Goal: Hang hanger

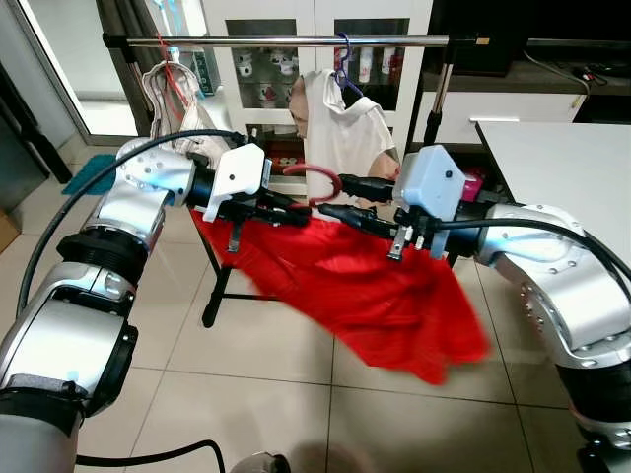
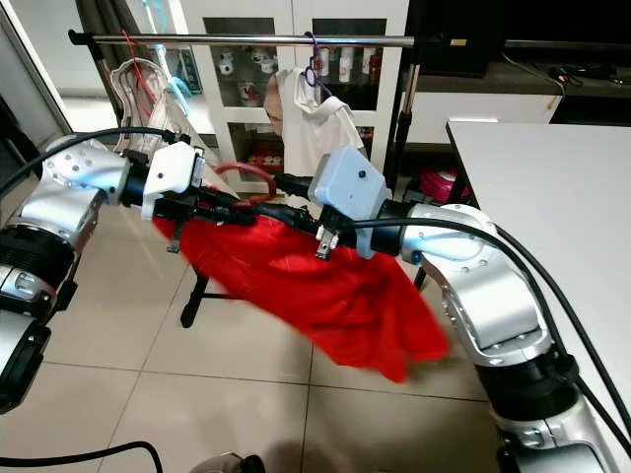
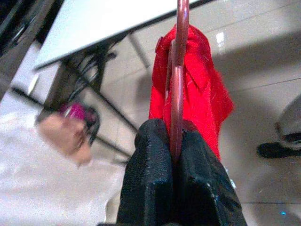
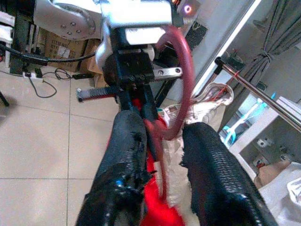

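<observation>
A dark red hanger (image 1: 317, 175) carries a red garment (image 1: 367, 286) that droops toward the tiled floor. My left gripper (image 1: 301, 210) is shut on the hanger's neck; the left wrist view shows the fingertips (image 3: 155, 150) pinching the hanger (image 3: 178, 84) with the red garment (image 3: 202, 89) behind it. My right gripper (image 1: 332, 195) comes in from the right and stands open. In the right wrist view its fingers (image 4: 124, 141) straddle the base of the hanger's hook (image 4: 184, 61) without closing on it. A silver clothes rail (image 1: 296, 41) runs across above and behind both grippers.
A white garment (image 1: 347, 128) hangs on a blue hanger from the rail, and a pale garment on a red hanger (image 1: 170, 89) hangs at its left end. The rack's black leg (image 1: 215, 296) stands on the floor below. A white table (image 1: 567, 168) is at the right, a cabinet behind.
</observation>
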`<state>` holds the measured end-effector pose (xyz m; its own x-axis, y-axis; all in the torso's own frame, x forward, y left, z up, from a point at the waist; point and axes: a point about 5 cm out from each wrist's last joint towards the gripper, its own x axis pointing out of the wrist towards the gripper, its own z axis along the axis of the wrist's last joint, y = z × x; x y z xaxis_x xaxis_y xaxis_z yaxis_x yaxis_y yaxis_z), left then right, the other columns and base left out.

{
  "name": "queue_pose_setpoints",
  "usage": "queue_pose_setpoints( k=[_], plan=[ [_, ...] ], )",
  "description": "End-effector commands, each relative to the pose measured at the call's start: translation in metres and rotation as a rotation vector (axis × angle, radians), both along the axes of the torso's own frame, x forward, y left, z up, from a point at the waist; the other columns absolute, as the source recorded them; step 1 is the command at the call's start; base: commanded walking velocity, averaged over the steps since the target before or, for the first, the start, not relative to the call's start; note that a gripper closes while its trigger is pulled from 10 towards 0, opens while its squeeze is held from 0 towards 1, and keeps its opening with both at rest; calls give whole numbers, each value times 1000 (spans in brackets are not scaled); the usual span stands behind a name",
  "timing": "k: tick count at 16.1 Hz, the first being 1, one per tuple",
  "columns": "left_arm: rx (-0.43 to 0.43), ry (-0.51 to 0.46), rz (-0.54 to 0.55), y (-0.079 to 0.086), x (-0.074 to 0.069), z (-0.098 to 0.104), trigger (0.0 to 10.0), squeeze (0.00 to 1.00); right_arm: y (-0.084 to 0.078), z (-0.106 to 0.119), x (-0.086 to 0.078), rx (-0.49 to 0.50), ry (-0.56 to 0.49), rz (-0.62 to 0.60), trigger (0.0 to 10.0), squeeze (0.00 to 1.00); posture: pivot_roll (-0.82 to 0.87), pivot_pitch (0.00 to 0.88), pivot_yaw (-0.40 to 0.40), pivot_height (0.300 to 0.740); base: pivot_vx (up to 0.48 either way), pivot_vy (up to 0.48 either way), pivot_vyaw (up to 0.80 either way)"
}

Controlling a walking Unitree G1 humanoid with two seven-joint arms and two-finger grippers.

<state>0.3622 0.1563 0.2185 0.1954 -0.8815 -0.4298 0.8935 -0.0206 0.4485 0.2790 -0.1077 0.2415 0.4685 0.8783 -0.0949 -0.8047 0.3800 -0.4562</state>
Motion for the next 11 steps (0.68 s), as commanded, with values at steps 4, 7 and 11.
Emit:
queue_pose_setpoints(
  k=[4, 7, 11],
  plan=[
    [-114, -1, 225, 3, 13, -2, 0, 0, -20, -7, -9, -27, 60, -75, 10000, 1000, -164, 0, 89, 740, 0, 0, 0],
    [-248, 46, 279, 1, 15, -1, 0, 0, -21, -37, -3, -71, 132, -245, 10000, 1000, -171, 0, 94, 740, 0, 0, 0],
    [-311, 91, 284, 6, 13, -1, 0, 0, -26, -64, 16, 102, 252, -555, 10000, 1000, -159, 0, 93, 740, 0, 0, 0]
  ],
)
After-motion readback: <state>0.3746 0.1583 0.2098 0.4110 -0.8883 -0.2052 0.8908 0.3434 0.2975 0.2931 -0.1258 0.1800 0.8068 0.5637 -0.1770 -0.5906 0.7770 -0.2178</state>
